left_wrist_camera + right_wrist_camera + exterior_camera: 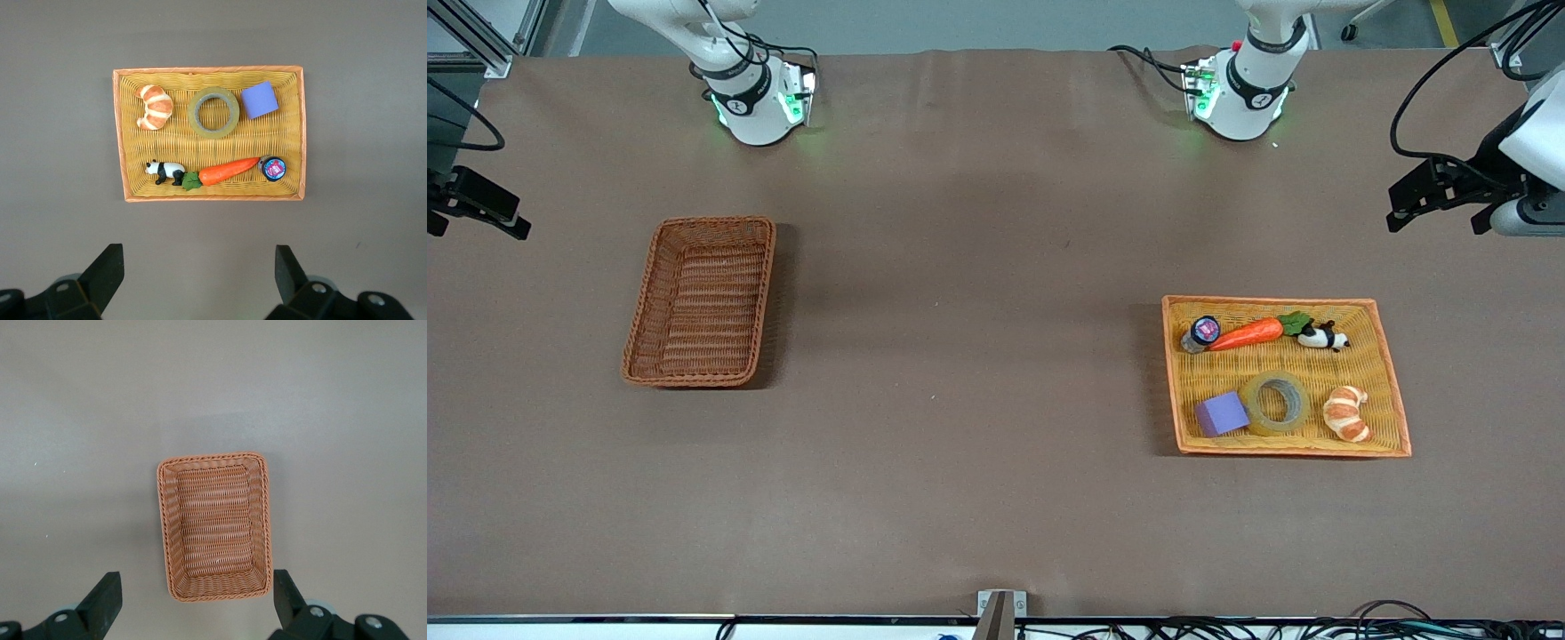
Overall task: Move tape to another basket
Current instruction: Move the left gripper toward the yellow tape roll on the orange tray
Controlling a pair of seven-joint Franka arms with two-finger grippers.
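Tape (1278,402) is lying in the orange tray (1392,391), well apart from both raised tools.
Left tool (200,280) and right tool (197,603) are waiting open; the basket (699,302) is sitting toward the right arm's end of the desk (978,356).

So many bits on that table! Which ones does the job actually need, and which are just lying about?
Needed for the job:
- tape, lying in the orange tray
- brown basket, empty, toward the right arm's end
- left hand and right hand, both open, high over the table

Just lying about, all in the tray:
- croissant
- purple block
- carrot
- panda figure
- small jar
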